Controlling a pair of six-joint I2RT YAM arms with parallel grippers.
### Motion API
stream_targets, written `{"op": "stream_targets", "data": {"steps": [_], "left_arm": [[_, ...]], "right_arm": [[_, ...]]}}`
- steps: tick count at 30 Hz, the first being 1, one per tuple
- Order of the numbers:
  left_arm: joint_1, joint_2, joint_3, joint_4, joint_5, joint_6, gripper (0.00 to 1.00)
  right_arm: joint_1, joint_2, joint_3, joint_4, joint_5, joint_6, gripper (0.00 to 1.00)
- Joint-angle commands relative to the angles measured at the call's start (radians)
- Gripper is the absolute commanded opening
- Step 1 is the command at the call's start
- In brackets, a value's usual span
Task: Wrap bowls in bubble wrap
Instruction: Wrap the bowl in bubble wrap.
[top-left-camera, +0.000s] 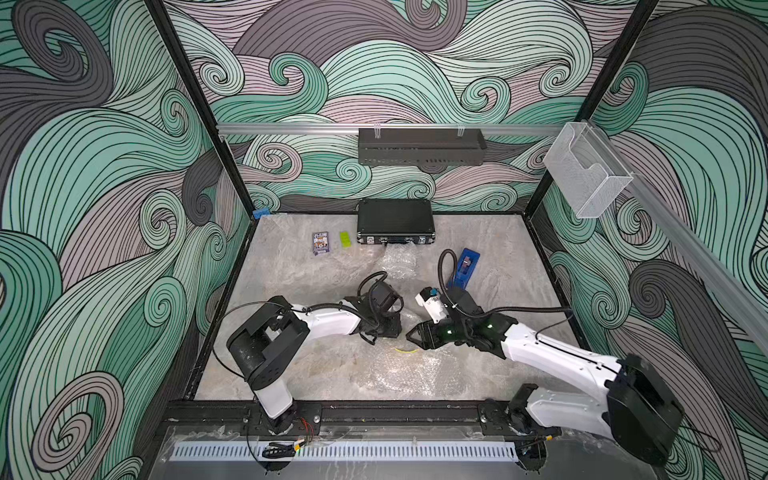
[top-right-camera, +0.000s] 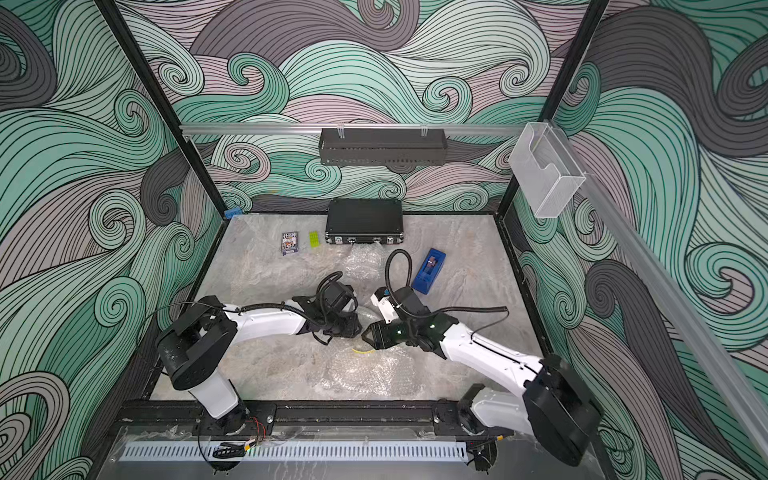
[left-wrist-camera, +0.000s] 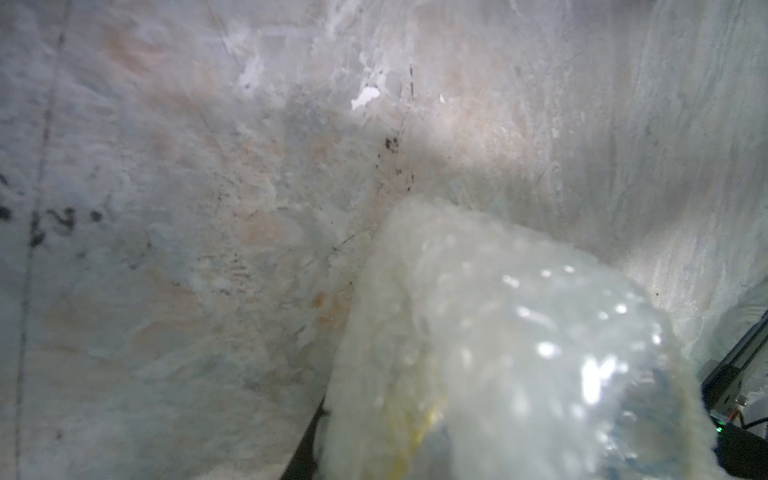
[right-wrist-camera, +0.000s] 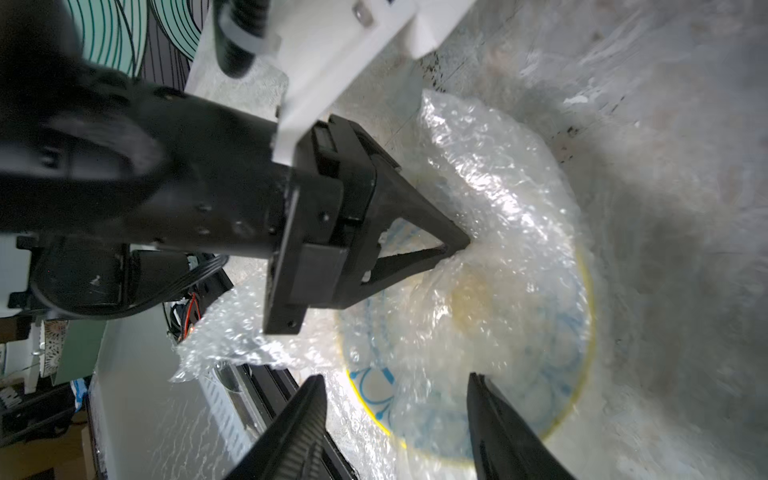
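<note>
A cream bowl (right-wrist-camera: 540, 332) with a yellow rim and blue pattern lies on the table under crinkly clear bubble wrap (right-wrist-camera: 490, 174). In both top views only a bit of the bowl's yellow rim (top-left-camera: 405, 351) shows between the two grippers. In the right wrist view my left gripper (right-wrist-camera: 463, 245) is closing on a bunched fold of the wrap over the bowl's middle. My right gripper (right-wrist-camera: 395, 386) hangs open just above the bowl's edge, nothing between its fingers. In the left wrist view the bubble wrap (left-wrist-camera: 498, 353) hides the left jaws. A second bowl is not visible.
A bunched bubble wrap bundle (top-left-camera: 399, 262) lies behind the arms. A black case (top-left-camera: 395, 222) stands at the back, a blue tape dispenser (top-left-camera: 464, 268) to its right, and a card pack (top-left-camera: 320, 242) and green piece (top-left-camera: 345, 239) at back left.
</note>
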Motion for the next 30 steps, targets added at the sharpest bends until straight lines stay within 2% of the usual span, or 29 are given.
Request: {"op": "stream_targets", "data": {"steps": [1, 3, 7, 10, 15, 18, 21, 30], "left_arm": [[0.014, 0.0, 0.037, -0.077, -0.079, 0.014, 0.27], [0.024, -0.008, 0.051, -0.091, -0.095, 0.027, 0.25], [0.069, -0.019, 0.078, -0.105, -0.104, 0.078, 0.21], [0.098, -0.007, 0.089, -0.1, -0.101, 0.11, 0.19], [0.116, 0.021, 0.072, -0.06, -0.063, 0.135, 0.17], [0.121, 0.015, 0.063, -0.061, -0.065, 0.141, 0.16], [0.123, 0.011, 0.059, -0.065, -0.065, 0.143, 0.15], [0.124, 0.015, 0.04, -0.046, -0.053, 0.143, 0.15]], "right_arm": [[-0.023, -0.061, -0.021, -0.075, 0.1, 0.018, 0.6], [-0.055, -0.095, -0.025, -0.112, 0.129, 0.034, 0.62], [-0.175, -0.147, -0.06, -0.152, 0.148, 0.088, 0.72], [-0.249, -0.162, -0.087, -0.205, 0.11, 0.106, 0.74], [-0.265, -0.154, -0.171, -0.136, -0.008, 0.131, 0.81], [-0.266, -0.118, -0.185, -0.142, -0.092, 0.152, 0.81], [-0.266, -0.157, -0.236, -0.11, -0.157, 0.165, 0.8], [-0.266, -0.338, -0.318, -0.055, -0.188, 0.191, 0.64]]}}
